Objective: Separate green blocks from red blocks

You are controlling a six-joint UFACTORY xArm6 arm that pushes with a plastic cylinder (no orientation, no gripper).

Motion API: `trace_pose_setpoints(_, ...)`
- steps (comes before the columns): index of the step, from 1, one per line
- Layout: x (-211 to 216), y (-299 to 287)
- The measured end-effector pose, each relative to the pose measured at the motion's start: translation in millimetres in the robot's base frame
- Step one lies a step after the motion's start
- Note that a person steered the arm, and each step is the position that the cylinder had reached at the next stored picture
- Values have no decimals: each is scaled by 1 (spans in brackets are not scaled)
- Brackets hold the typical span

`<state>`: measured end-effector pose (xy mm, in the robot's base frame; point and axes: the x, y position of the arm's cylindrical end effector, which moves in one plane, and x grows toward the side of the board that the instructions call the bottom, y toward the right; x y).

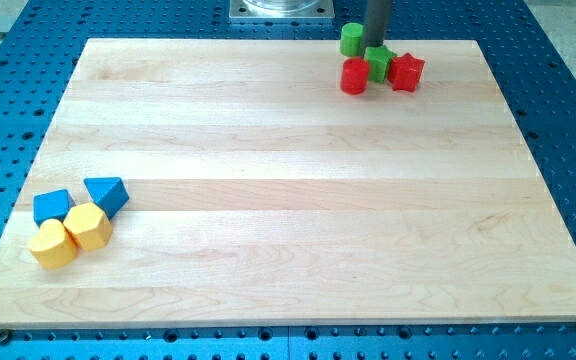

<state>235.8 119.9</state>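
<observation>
A green cylinder (351, 40) stands at the view's top right, near the board's top edge. A second green block (380, 63) sits just below and right of it, wedged between a red cylinder (354, 76) on its left and a red star-shaped block (406, 72) on its right. The dark rod comes down from the view's top, and my tip (376, 45) rests right beside the green cylinder, just above the second green block. The four blocks form one tight cluster.
The wooden board (288, 200) lies on a blue perforated table. At the view's bottom left sit a blue block (52, 206), a blue triangular block (107, 194) and two yellow blocks (88, 226) (51, 244), bunched together.
</observation>
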Motion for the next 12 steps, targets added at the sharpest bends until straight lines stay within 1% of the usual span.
trace_pose_setpoints(1, -16, 17)
trace_pose_setpoints(2, -43, 46)
trace_pose_setpoints(3, -45, 42)
trace_pose_setpoints(4, -43, 20)
trace_pose_setpoints(5, -39, -38)
trace_pose_setpoints(6, 34, -114)
trace_pose_setpoints(7, 59, -136)
trace_pose_setpoints(8, -12, -142)
trace_pose_setpoints(9, -44, -142)
trace_pose_setpoints(10, -42, -139)
trace_pose_setpoints(11, -43, -97)
trace_pose_setpoints(12, -44, -33)
